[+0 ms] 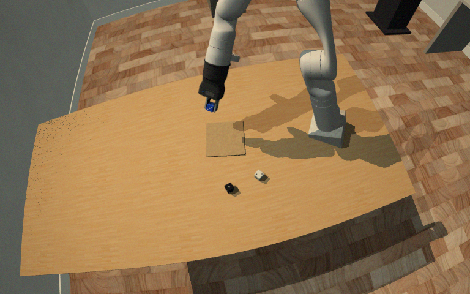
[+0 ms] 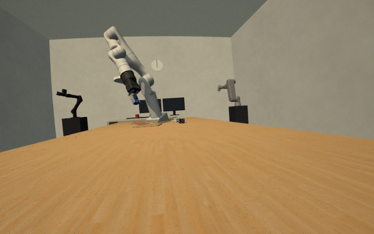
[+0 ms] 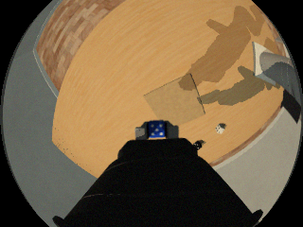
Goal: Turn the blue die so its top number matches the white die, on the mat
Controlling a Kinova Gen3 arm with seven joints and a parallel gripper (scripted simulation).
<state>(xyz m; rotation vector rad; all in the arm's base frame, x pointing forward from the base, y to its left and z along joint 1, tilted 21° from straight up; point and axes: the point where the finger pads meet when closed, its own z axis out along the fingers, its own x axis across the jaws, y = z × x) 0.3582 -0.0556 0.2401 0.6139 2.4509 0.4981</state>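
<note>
Above the counter [image 1: 138,193] [image 2: 176,170] [image 3: 109,80], one blue die [image 1: 210,106] [image 2: 136,101] [image 3: 157,129] is pinched between the two fingers of the one end effector [image 1: 210,105] [image 2: 134,100] [image 3: 156,127]. One mat [image 1: 225,139] [image 2: 146,126] [image 3: 175,100] lies flat below. Beyond it, two dice rest near each other: one white [image 1: 259,174] [image 2: 176,120] [image 3: 220,129], one black [image 1: 229,187] [image 2: 181,120] [image 3: 197,146].

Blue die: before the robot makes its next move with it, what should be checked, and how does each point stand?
1. Blue die gripped between both fingers: ok.
2. Blue die lifted off the table: ok.
3. Blue die above the mat: not ok, seen from the top it is beyond the edge.
4. Mat lying flat: ok.
5. White die and black die apart, neither on the other: ok.
6. Number the blue die would land on: cannot tell.
</note>
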